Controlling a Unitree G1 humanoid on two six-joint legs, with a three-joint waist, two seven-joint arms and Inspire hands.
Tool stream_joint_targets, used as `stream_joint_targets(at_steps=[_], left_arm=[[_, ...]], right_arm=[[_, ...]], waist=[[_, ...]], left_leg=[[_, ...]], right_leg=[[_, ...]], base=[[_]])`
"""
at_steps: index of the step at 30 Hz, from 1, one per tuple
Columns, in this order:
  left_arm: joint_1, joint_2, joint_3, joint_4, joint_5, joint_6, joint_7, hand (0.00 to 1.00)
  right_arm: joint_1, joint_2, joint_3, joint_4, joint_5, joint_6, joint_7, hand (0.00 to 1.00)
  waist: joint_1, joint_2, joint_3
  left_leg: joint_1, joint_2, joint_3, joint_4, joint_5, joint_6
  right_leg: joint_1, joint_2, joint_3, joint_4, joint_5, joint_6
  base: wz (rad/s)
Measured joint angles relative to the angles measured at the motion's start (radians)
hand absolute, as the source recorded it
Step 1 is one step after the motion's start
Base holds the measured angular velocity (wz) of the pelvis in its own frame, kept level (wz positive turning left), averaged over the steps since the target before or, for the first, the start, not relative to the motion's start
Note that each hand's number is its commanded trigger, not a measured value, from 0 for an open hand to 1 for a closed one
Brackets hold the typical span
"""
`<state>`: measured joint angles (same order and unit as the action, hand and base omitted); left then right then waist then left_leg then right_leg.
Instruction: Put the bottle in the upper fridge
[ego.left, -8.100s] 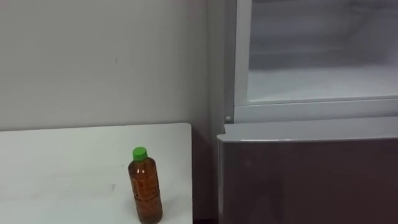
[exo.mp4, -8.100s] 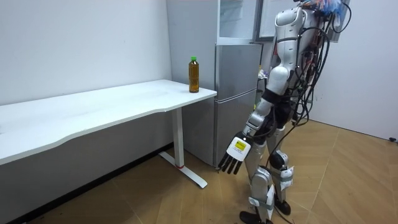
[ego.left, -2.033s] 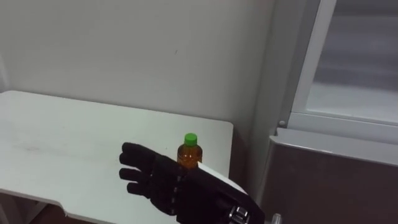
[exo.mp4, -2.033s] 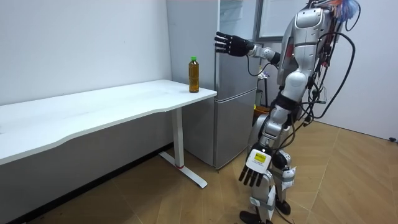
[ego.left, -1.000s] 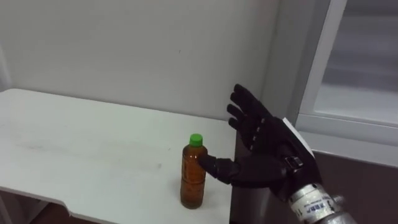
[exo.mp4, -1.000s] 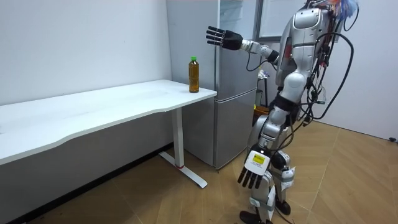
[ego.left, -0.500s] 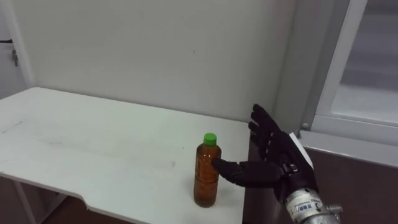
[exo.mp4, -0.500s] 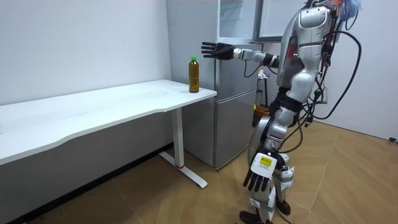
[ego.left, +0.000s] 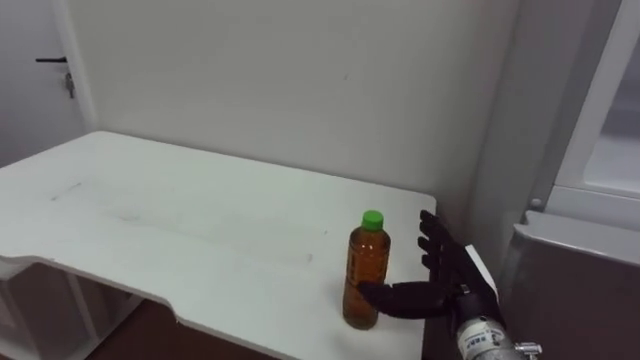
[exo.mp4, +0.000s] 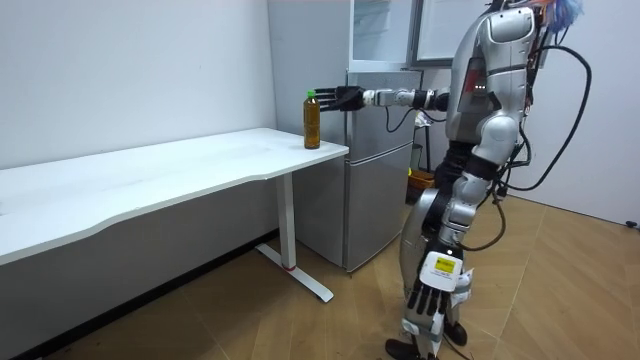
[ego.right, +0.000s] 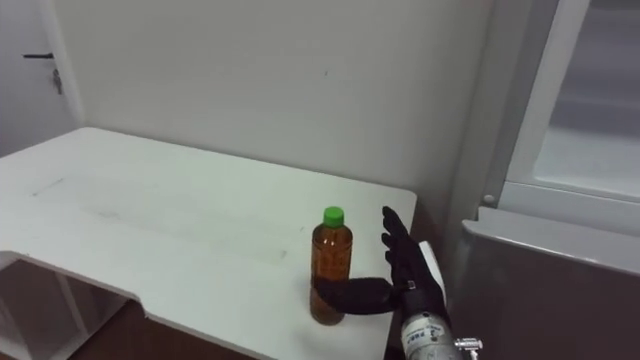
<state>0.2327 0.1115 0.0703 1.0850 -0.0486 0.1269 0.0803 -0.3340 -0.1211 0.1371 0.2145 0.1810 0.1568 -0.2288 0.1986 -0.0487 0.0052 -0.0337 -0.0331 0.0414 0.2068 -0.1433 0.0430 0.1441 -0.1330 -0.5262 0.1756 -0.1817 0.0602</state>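
Bottle (ego.left: 366, 270) stood upright on the table (ego.left: 190, 225), at its right end close to the near edge, green cap on, amber liquid inside. Right hand (ego.left: 448, 282) was out at full reach, just right of the bottle & level w/ its top. Its fingers were straight and pointing forward, and the thumb stuck out left across the bottle's near side. The hand was spread wide, not wrapped round anything; couldn't tell if the thumb actually touched. Fridge (ego.left: 580, 290) sat right next to the table's right end, grey lower door shut. Robot stood in front of the fridge, torso turned toward the table. Left hand (exo.mp4: 432, 292) hung low by its leg, fingers loose & pointing at the floor, holding nothing.
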Motion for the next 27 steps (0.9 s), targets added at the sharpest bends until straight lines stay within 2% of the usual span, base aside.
stream_joint_targets(at_steps=[8, 13, 16, 21, 27], left_arm=[[0.009, -0.002, -0.074, 0.0, 0.001, 0.041, -0.02, 0.0], [0.005, -0.004, -0.103, -0.005, -0.003, 0.049, -0.023, 0.0], [-0.009, -0.004, -0.129, -0.013, -0.009, 0.051, -0.017, 0.0], [-0.037, -0.003, -0.174, -0.035, -0.039, 0.052, -0.001, 0.0], [-0.047, 0.0, -0.196, -0.034, -0.118, 0.036, 0.013, 0.0]], right_arm=[[-0.047, -0.001, 0.041, 0.137, -0.038, -0.005, -0.021, 0.0], [-0.084, -0.001, 0.037, 0.22, -0.037, -0.005, -0.059, 0.0], [-0.121, -0.002, 0.038, 0.268, -0.026, -0.005, -0.112, 0.0], [-0.136, -0.001, 0.039, 0.357, 0.003, -0.007, -0.173, 0.0], [-0.144, -0.002, 0.039, 0.387, 0.022, -0.059, -0.209, 0.0]], waist=[[0.008, 0.011, 0.0068], [0.014, 0.014, 0.0089], [0.001, 0.012, 0.0077], [0.023, 0.01, 0.0079], [0.026, 0.011, 0.01]], left_leg=[[-0.064, -0.002, -0.02, 0.032, 0.003, 0.004], [-0.085, -0.009, -0.037, 0.032, 0.01, 0.007], [-0.115, -0.016, -0.052, 0.035, 0.021, 0.011], [-0.149, -0.018, -0.056, 0.05, 0.026, 0.015], [-0.171, -0.019, -0.064, 0.059, 0.028, 0.017]], right_leg=[[-0.043, -0.004, -0.026, 0.017, 0.0, 0.0], [-0.061, -0.009, -0.03, 0.029, 0.0, 0.0], [-0.082, -0.014, -0.051, 0.03, 0.0, 0.0], [-0.119, -0.02, -0.052, 0.049, 0.0, -0.001], [-0.136, -0.026, -0.078, 0.063, 0.001, -0.002]], base=[[0.09], [0.11], [0.21], [0.02], [0.03]])
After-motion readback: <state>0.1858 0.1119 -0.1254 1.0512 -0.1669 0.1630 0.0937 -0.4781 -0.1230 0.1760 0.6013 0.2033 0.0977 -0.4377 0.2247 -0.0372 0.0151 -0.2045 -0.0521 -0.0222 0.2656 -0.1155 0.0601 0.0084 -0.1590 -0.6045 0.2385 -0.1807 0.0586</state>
